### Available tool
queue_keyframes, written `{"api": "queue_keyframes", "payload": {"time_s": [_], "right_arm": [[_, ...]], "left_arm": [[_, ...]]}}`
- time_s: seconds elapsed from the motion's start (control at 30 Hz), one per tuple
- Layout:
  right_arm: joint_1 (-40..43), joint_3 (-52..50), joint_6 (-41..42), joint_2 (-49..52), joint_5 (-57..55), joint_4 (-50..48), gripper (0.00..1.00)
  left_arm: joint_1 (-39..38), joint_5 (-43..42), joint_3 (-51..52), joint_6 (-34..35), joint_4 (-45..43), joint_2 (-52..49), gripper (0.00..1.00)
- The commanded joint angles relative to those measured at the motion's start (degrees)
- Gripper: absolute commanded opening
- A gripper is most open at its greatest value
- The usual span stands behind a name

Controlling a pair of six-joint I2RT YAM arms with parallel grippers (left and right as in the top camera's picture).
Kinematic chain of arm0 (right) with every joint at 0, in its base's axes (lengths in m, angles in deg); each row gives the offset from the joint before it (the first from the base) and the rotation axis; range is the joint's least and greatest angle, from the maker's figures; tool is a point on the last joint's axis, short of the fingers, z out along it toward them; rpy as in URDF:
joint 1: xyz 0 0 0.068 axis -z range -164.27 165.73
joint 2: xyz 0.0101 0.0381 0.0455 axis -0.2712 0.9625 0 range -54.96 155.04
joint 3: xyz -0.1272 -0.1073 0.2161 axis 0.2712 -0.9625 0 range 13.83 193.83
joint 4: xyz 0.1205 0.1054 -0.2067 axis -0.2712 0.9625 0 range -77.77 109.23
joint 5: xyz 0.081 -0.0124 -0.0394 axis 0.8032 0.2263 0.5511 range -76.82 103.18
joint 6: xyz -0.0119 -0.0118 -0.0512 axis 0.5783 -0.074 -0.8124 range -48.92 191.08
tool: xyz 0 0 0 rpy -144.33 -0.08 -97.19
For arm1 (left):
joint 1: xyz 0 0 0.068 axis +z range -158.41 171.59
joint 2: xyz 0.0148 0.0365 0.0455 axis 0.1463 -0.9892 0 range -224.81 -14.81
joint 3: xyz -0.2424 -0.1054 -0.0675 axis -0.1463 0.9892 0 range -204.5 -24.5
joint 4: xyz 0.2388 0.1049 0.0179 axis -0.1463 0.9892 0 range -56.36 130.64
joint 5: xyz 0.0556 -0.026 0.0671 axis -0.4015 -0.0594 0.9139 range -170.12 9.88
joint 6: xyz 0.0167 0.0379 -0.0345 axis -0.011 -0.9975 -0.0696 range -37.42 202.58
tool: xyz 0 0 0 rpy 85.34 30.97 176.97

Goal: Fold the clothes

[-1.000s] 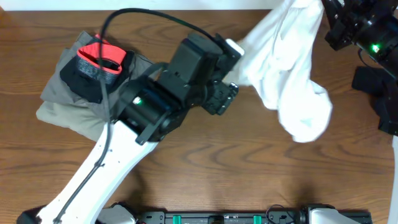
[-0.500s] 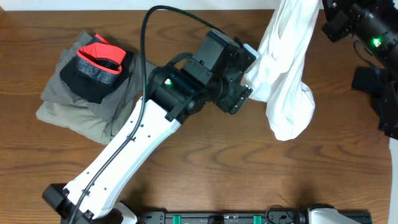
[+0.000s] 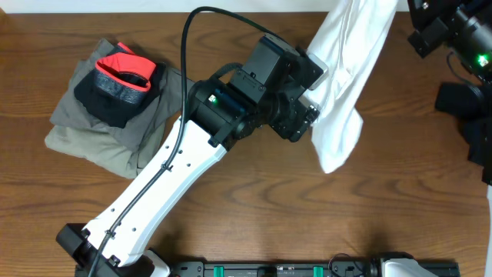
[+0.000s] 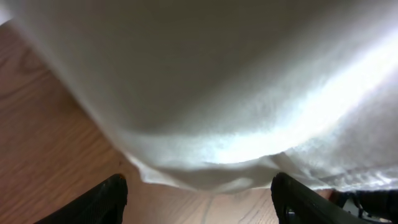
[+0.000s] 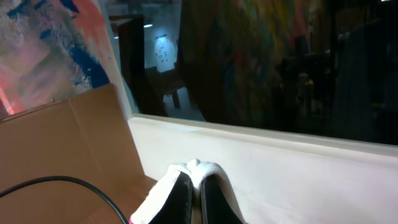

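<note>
Left arm (image 3: 154, 192) comes off the near table edge and runs diagonally up to mid-table, with a black cable (image 3: 187, 46) looping above it. Left gripper (image 4: 202, 202) is spread wide with nothing in it. In the wrist view its two fingertips (image 4: 112, 199) sit far apart at the bottom, and white cloth fills most of the view ahead of them (can't tell if the pads touch it).

Folded pile (image 3: 100, 115) sits on the left side of the wood table (image 3: 254, 215), well apart from the shirt. It's an olive garment at the bottom, a black one on that, and a red-and-grey piece on top.

White T-shirt (image 3: 342, 100) hangs as a bunched column just right of the left gripper's head, right of centre. Its loose lower end is over bare wood, and I can't tell if it touches. The top end runs to the far edge.

Right gripper (image 5: 194, 193) is fully closed, with a small fold of the white fabric pinched between its fingers. Behind it are cardboard and dark glass.
</note>
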Motion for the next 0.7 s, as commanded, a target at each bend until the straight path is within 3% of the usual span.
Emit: {"api": "queue_keyframes", "payload": {"time_s": [0.0,0.23,0.4,0.43,0.67], "right_arm": [[-0.5,0.7,1.3,-0.7,-0.7,-1.1,0.01],[-0.5,0.7,3.3,-0.7,-0.8,-8.3,0.01],[-0.5,0.7,3.9,-0.6,-3.3,-8.1,0.01],[-0.5,0.7,4.0,-0.6,-3.7,-8.0,0.01],[-0.5,0.7,10.4,-0.4,-6.1,-11.0,0.01]], "left_arm": [[-0.1,-1.3,0.6,-0.1,0.1,0.7,0.76],[-0.2,-6.1,0.6,-1.5,0.9,0.7,0.76],[-0.2,-5.9,0.6,-4.5,2.8,2.5,0.77],[-0.2,-5.9,0.6,-4.9,2.8,3.1,0.8],[-0.2,-2.6,0.6,-5.5,2.1,4.3,0.82]]}}
